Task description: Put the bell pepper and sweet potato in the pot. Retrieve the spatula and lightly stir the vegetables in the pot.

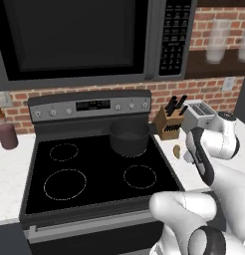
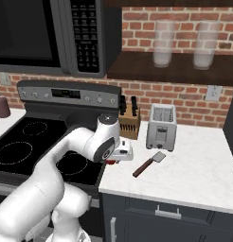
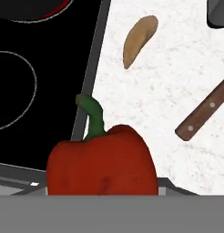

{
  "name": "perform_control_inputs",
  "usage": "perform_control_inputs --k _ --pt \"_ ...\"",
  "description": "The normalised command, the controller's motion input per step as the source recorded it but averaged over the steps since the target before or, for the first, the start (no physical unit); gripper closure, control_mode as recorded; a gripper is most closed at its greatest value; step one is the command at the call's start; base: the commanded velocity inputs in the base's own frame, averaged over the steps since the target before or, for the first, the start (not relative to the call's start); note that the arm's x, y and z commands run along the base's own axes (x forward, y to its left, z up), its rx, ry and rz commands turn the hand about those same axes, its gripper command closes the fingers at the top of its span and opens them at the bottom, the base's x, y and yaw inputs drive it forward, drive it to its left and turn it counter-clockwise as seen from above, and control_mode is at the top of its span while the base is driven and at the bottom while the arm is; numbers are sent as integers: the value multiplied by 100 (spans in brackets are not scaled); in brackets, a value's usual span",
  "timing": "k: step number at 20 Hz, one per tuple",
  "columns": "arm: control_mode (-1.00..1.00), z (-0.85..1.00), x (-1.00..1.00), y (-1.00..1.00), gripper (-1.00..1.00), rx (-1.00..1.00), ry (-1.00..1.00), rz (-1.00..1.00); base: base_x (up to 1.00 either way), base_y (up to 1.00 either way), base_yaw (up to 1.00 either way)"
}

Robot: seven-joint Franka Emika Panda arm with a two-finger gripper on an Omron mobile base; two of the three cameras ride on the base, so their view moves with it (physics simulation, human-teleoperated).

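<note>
The red bell pepper (image 3: 102, 164), with its green stem up, sits right in front of the hand camera and hides the fingertips. In the right base view a bit of the bell pepper (image 2: 111, 161) shows under my gripper (image 2: 114, 159), which is shut on it at the counter's left edge beside the stove. The tan sweet potato (image 3: 139, 40) lies on the white counter beyond it, and shows as the sweet potato (image 1: 177, 151) next to my arm. The dark grey pot (image 1: 129, 137) stands on the back right burner. The spatula (image 2: 149, 164) lies on the counter to the right.
A knife block (image 2: 129, 120) and a toaster (image 2: 161, 126) stand at the back of the counter. The black stove top (image 1: 94, 174) stretches left of my arm. A maroon canister (image 1: 7, 135) stands on the far left counter.
</note>
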Motion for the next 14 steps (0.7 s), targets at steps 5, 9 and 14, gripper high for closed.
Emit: perform_control_inputs --k 5,9,14 --pt "-100 93 0 74 100 9 -1 3 0 0 0" --pt "-100 71 12 78 100 14 0 9 0 0 0" --pt "-100 48 25 67 100 13 0 10 0 0 0"
